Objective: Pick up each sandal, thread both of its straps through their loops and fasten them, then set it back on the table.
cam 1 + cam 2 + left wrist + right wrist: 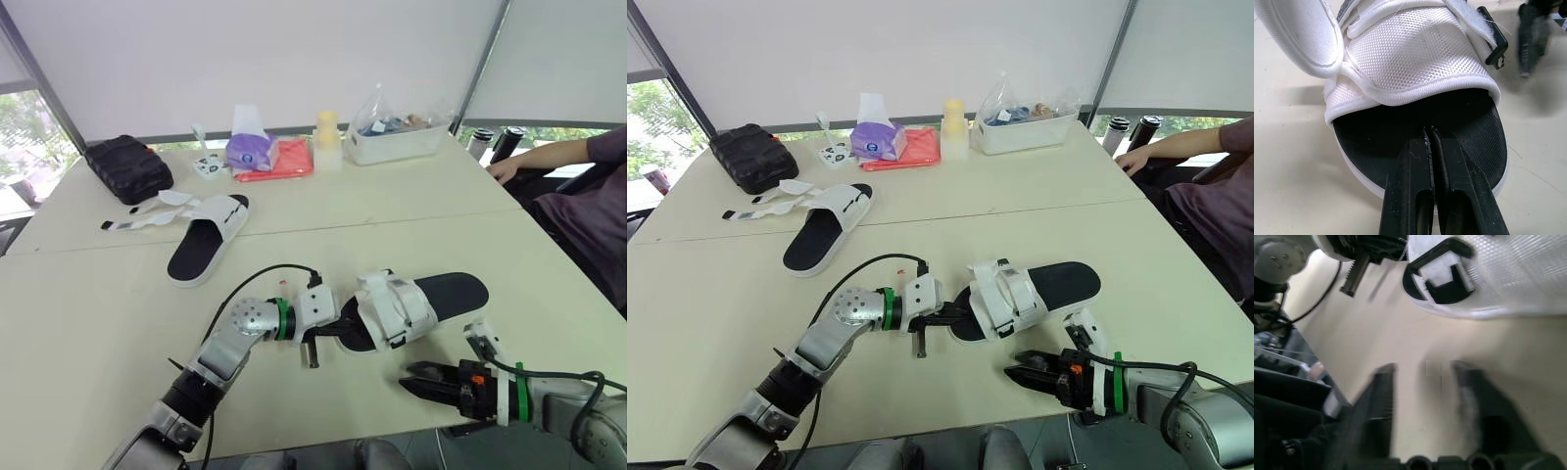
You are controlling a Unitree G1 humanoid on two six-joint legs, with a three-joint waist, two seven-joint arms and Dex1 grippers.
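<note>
The left tool [1428, 131], fingers pressed together, is resting on the toe of a black-soled white mesh sandal [397, 305], straps not yet fastened, on the cream table [98, 323], the right tool [409, 378] hovering spread alongside, while the far matching white sandal [206, 240] is lying unstrapped.

No legible text, label, brand or number anywhere; markings too small.

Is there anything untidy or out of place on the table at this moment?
Yes. The far sandal has its white straps lying open and spread flat on the table, beside the sandal, not closed over it. Nothing looks spilled or broken.
</note>
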